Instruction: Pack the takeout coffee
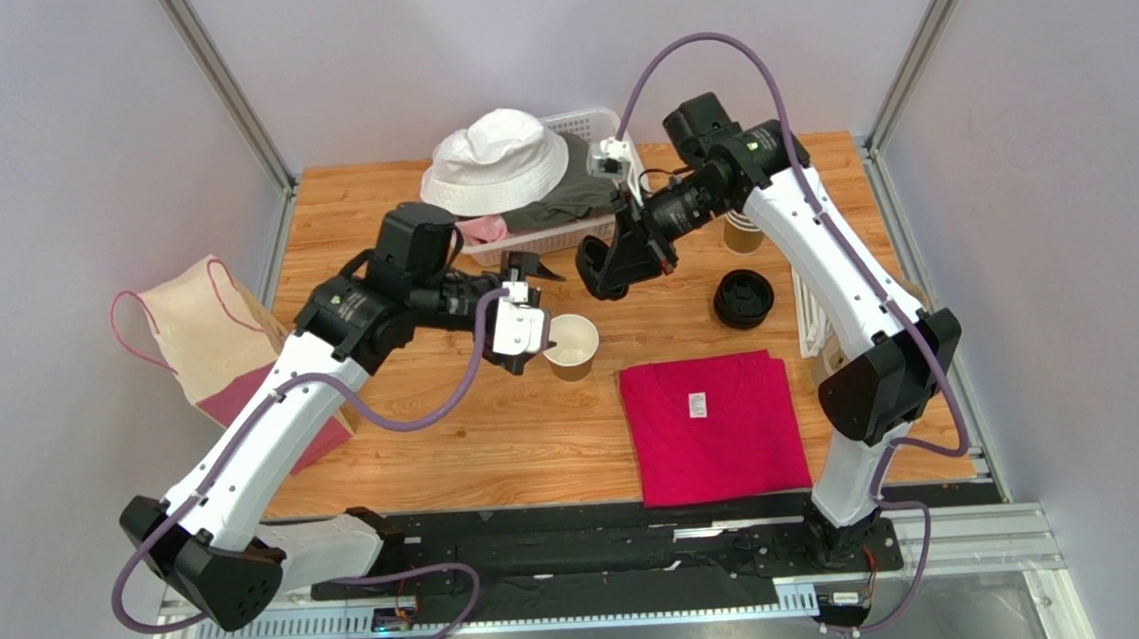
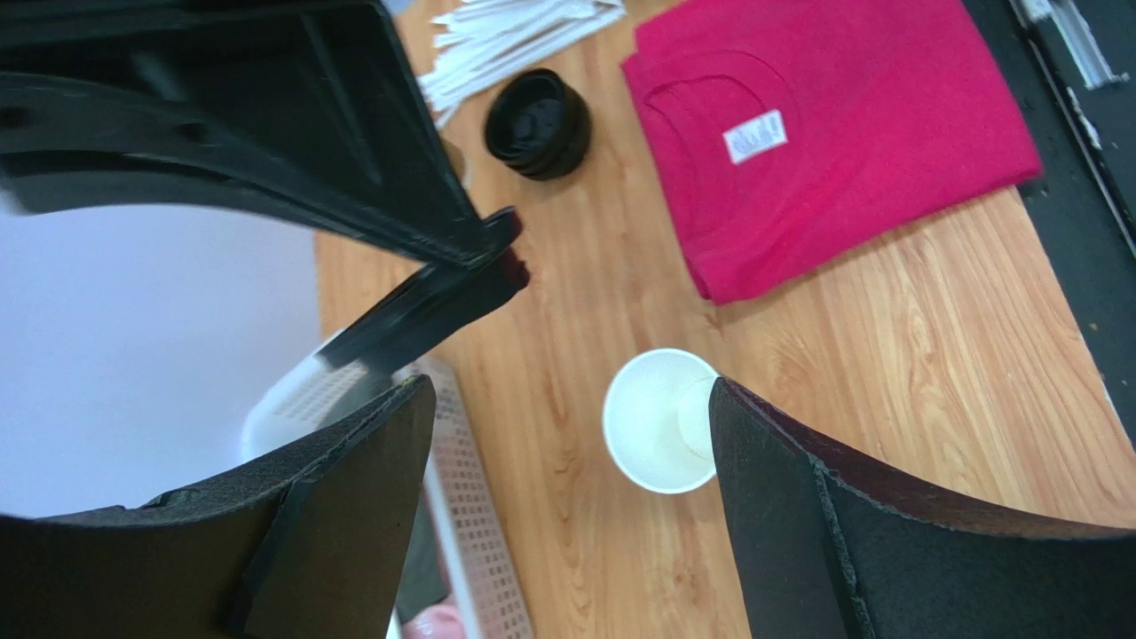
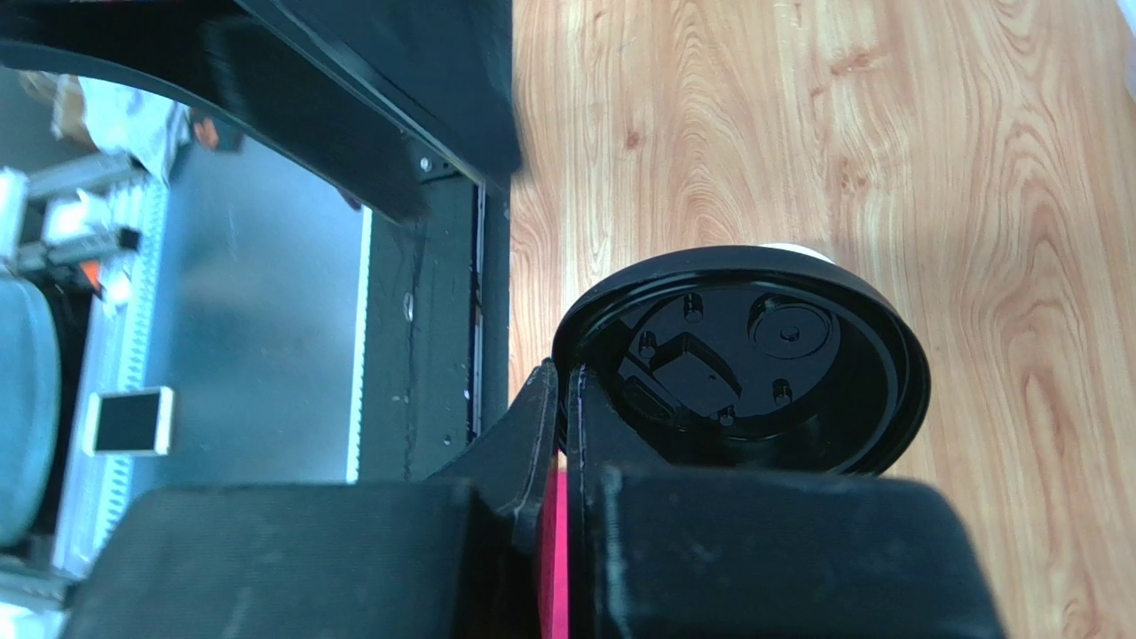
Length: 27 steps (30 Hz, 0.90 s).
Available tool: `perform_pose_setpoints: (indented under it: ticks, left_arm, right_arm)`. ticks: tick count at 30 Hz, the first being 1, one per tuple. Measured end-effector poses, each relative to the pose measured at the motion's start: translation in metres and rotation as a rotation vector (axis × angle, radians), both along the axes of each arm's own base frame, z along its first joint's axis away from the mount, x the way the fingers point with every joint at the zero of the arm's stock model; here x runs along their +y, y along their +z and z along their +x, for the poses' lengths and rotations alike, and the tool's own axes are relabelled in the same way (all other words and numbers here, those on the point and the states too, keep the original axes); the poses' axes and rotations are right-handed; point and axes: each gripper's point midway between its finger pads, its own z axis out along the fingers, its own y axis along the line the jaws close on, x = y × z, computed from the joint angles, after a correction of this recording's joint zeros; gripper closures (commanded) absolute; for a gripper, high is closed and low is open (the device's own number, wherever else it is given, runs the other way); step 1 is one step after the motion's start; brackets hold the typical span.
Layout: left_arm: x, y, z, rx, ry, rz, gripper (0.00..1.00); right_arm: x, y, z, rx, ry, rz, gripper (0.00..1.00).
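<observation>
so the paper cup (image 1: 573,345) is standing upright on the wooden table (image 1: 464,447), long axis vertical, mouth up, white inside showing, no lid on it; it sits just left of the folded red shirt (image 1: 713,427); left gripper (image 2: 571,400) is spread wide in the air, well above the cup's height, on the side away from the shirt, gripping nothing; right gripper (image 3: 563,400) is pinched tight on the rim of a black lid (image 3: 747,360), further back than the shirt and apart from the cup

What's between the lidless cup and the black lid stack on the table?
Just bare table between the lidless cup and black lid stack; clear in the top and left wrist views.
</observation>
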Motion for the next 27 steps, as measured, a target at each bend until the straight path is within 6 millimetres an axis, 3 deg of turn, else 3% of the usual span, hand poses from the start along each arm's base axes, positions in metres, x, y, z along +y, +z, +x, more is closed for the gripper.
perform_pose_setpoints:
  ticks: [2,5,11,18,27]
  left_arm:
    - [-0.002,-0.018,-0.001,0.009,-0.023,0.033,0.16]
    - [-0.004,-0.029,0.002,-0.004,-0.030,0.037,0.16]
    - [-0.002,-0.035,0.002,-0.102,-0.027,-0.013,0.15]
    - [-0.004,-0.021,0.007,-0.213,-0.045,-0.041,0.15]
    - [-0.007,-0.032,0.014,-0.312,-0.118,0.034,0.17]
  right_arm:
    - [0.006,-0.002,-0.006,-0.028,0.032,-0.007,1.00]
    - [0.008,-0.005,-0.007,-0.055,0.051,-0.017,1.00]
    - [0.009,-0.014,-0.010,-0.039,0.060,-0.032,1.00]
    - [0.017,-0.024,-0.024,-0.012,0.100,-0.049,1.00]
    - [0.028,-0.030,-0.038,-0.012,0.149,-0.069,1.00]
